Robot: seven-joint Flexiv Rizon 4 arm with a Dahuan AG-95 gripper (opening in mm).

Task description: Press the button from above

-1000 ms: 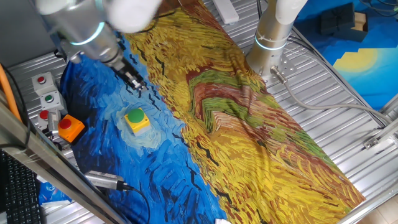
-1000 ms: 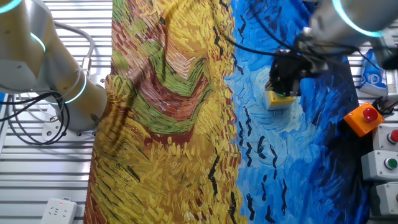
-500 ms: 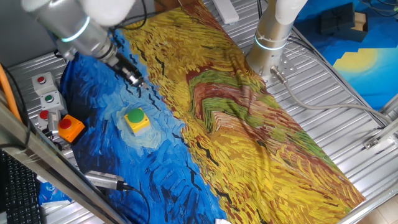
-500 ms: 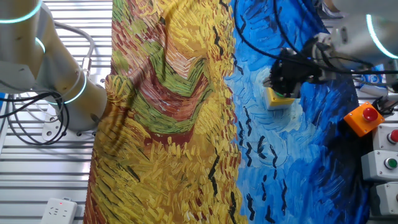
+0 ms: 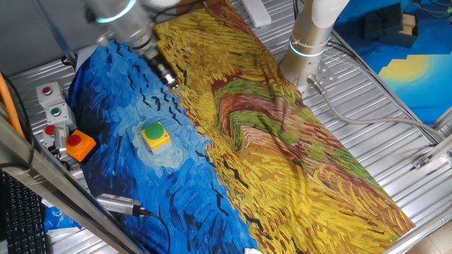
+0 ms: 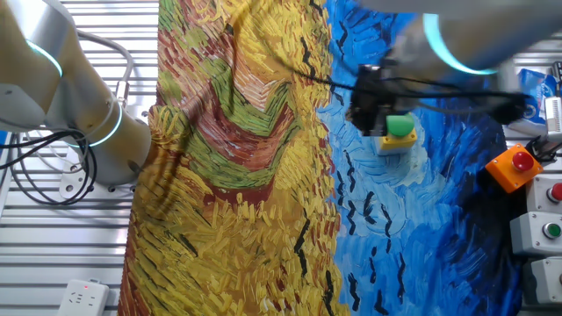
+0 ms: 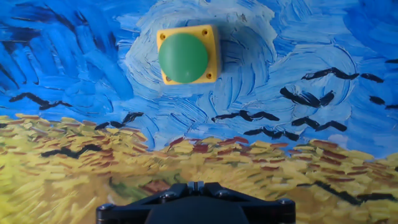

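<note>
The button [image 5: 153, 131] is a green dome in a yellow square box on the blue part of the painted cloth. It also shows in the other fixed view [image 6: 400, 128] and at the top of the hand view [image 7: 183, 56]. My gripper [image 5: 168, 75] hangs above the cloth, up and away from the button, near the border between blue and yellow. In the other fixed view the gripper [image 6: 368, 112] is blurred, just left of the button. In the hand view the gripper [image 7: 194, 185] shows its two fingertips touching each other, holding nothing.
An orange box with a red button [image 5: 79, 144] stands left of the button and also shows in the other fixed view [image 6: 516, 167]. Small grey button boxes [image 5: 54, 113] sit at the table edge. A second arm's base [image 5: 308, 49] stands beside the cloth.
The gripper has risen and moved away from the button toward the yellow part of the cloth. The green dome, hidden under the gripper before, is uncovered.
</note>
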